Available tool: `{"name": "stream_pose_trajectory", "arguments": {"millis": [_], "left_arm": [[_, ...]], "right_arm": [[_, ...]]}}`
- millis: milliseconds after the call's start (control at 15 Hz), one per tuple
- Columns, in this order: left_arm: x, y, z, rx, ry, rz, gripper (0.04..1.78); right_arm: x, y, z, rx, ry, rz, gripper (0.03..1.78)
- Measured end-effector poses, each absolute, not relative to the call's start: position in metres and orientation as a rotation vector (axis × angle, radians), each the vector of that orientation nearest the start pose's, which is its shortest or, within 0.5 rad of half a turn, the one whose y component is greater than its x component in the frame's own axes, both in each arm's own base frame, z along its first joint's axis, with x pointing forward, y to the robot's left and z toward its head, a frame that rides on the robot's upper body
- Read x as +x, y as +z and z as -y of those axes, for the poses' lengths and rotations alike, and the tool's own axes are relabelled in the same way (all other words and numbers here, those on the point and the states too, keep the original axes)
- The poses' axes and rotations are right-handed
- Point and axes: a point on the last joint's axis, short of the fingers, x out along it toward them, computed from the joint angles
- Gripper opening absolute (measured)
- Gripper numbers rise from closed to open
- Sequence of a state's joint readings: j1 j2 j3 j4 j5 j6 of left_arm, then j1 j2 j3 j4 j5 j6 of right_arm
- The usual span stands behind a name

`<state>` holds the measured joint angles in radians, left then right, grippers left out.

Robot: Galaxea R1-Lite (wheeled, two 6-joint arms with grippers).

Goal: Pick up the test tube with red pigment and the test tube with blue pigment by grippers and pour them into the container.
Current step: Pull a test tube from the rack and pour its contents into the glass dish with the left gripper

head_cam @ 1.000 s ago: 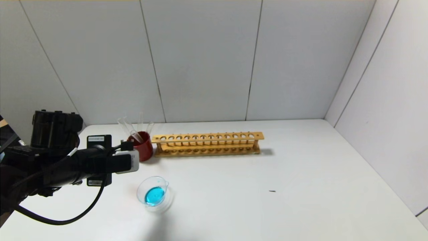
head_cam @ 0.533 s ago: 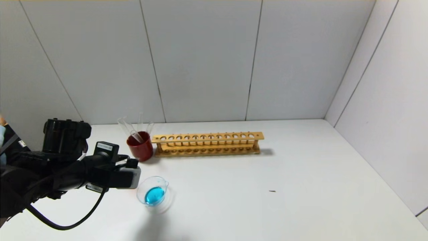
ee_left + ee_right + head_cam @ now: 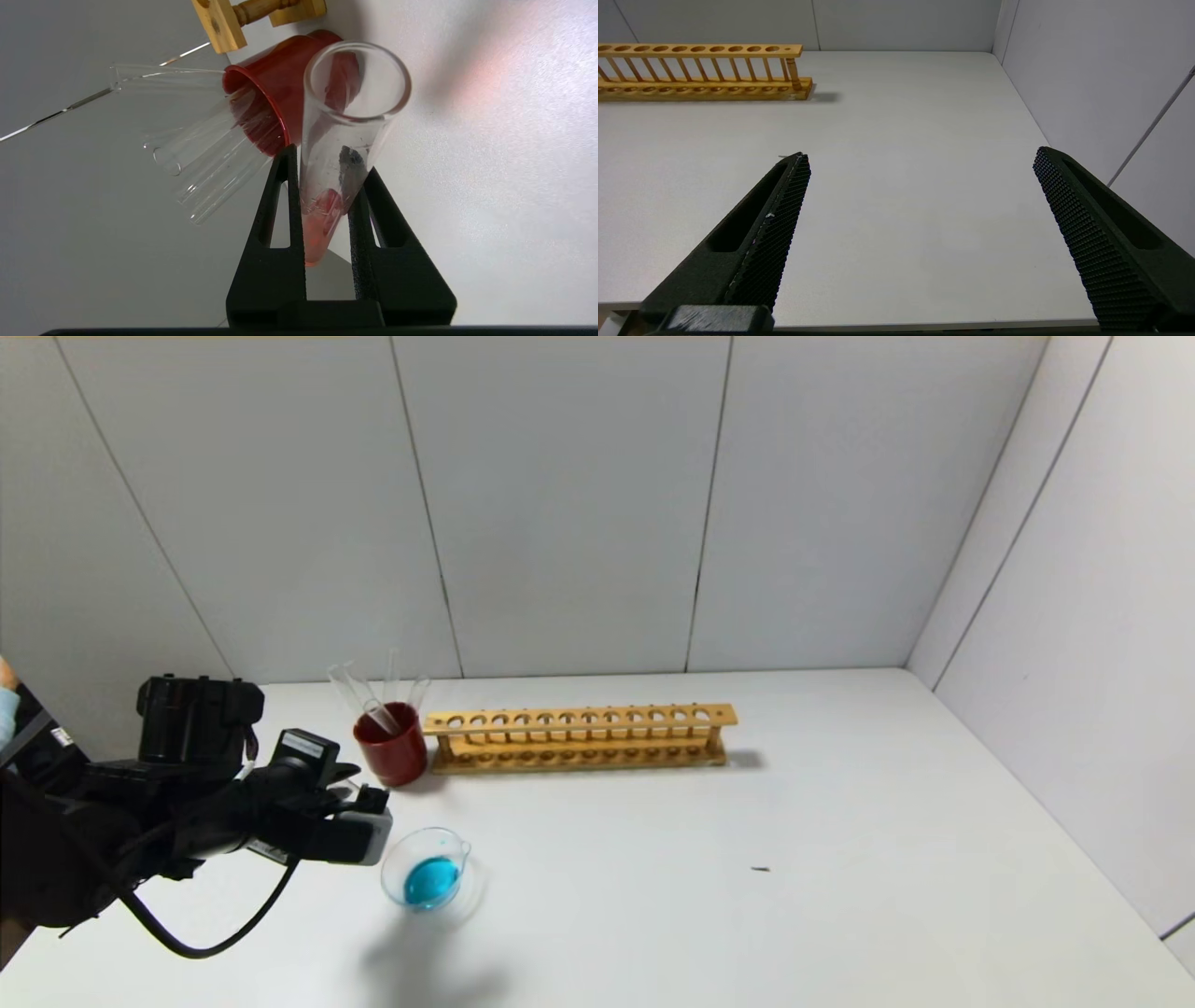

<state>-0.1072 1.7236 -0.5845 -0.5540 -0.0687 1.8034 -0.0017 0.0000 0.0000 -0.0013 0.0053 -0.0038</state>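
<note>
With blue liquid already in your glass dish (image 3: 428, 875) on the bench (image 3: 747, 859), your left pincer (image 3: 327, 205) beside it clenched the red-pigment tube (image 3: 341, 154), still unpoured, while the right pincer (image 3: 920, 233) hung released.

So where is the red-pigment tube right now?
The red tube is clamped in the left gripper, at the table's left beside the dish, its mouth toward the dish.

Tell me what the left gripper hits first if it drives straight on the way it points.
Probably the dark red cup: the left gripper, shut on the red-pigment tube, points toward it in its wrist view, though depth is unclear.
</note>
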Motion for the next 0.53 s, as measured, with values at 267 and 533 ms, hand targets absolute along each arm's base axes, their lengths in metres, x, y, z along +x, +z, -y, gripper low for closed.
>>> {"name": "stream_pose_trajectory", "arguments": {"millis": [267,533], "left_arm": [[0.280,0.105,0.031,1.813,-0.659,-0.231,0.32],[0.285,0.101,0.035,1.839,-0.661,-0.204,0.32]], "right_arm": [[-0.023,0.076,0.000,-0.004,0.004,0.001,1.75],[-0.023,0.076,0.000,-0.004,0.004,0.001,1.75]]}}
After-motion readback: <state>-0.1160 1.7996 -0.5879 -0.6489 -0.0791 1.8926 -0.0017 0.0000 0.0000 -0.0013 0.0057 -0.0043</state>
